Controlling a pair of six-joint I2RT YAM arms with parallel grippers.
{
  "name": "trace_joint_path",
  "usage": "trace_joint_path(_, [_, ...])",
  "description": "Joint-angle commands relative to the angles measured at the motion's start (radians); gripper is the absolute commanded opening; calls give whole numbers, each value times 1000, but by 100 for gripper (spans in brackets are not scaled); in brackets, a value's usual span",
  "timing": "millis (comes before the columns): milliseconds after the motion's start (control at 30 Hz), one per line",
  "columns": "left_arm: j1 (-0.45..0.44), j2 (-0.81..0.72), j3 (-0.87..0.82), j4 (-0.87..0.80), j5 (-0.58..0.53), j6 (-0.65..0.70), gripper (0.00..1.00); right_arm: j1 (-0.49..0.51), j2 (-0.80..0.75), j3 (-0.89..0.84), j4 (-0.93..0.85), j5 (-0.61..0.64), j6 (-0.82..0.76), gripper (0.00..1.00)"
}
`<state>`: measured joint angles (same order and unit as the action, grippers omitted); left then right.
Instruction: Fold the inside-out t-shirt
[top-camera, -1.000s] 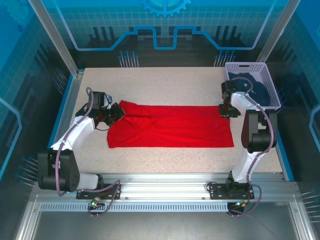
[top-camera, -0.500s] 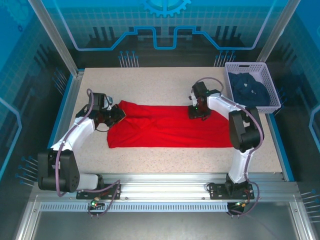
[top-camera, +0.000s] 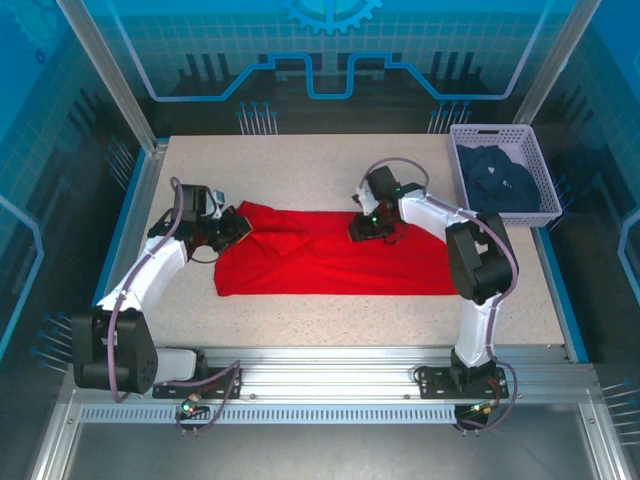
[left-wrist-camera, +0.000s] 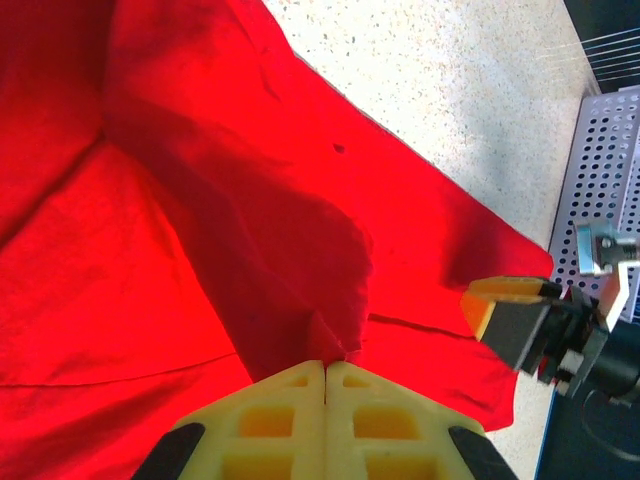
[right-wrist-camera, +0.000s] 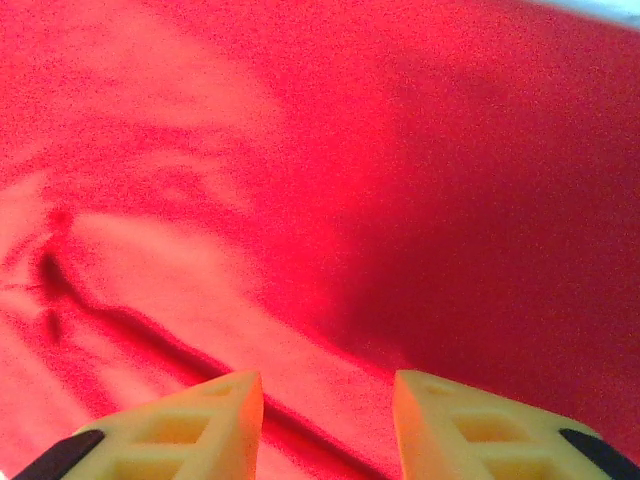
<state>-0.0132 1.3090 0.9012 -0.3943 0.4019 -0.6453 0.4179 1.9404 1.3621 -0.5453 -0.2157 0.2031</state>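
left fingers (left-wrist-camera: 280, 410) clamping together on t-shirt (top-camera: 330, 262) at its 10 o'clock corner | right fingers (right-wrist-camera: 200, 410) standing apart over its 12 o'clock edge | t-shirt lying spread on table (top-camera: 300, 165)

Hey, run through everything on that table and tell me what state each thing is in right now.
t-shirt: laid out in a long band on the table, plain red showing.
left gripper: fingers shut, pinching the t-shirt's left end.
right gripper: fingers apart over the t-shirt, holding nothing.
basket: upright at the far right, navy garment inside.
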Motion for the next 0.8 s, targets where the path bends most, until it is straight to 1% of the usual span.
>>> trace_joint_path(0, [-1, -4, -13, 3, 29, -12, 0, 83, -56, -39, 132, -196, 30, 43])
trace_joint_path(67, [-1, -5, -11, 2, 26, -10, 0, 137, -44, -48, 201, -247, 81, 44])
trace_joint_path(167, [-1, -4, -6, -1, 25, -8, 0, 199, -17, -87, 380, -316, 224, 47])
trace_joint_path(267, [-1, -4, -5, -1, 26, -6, 0, 242, 20, -109, 507, -316, 339, 50])
trace_joint_path(400, [-2, -7, -4, 0, 27, -4, 0, 264, 75, -102, 573, -300, 411, 56])
trace_joint_path(467, [-2, -6, -2, -2, 27, -2, 0, 268, 97, -91, 583, -290, 424, 62])
trace_joint_path(633, [-2, -5, -1, 0, 27, 1, 0, 269, 140, -80, 628, -272, 448, 72])
trace_joint_path(767, [-2, -5, 0, 3, 26, 2, 0, 268, 163, -77, 688, -273, 485, 77])
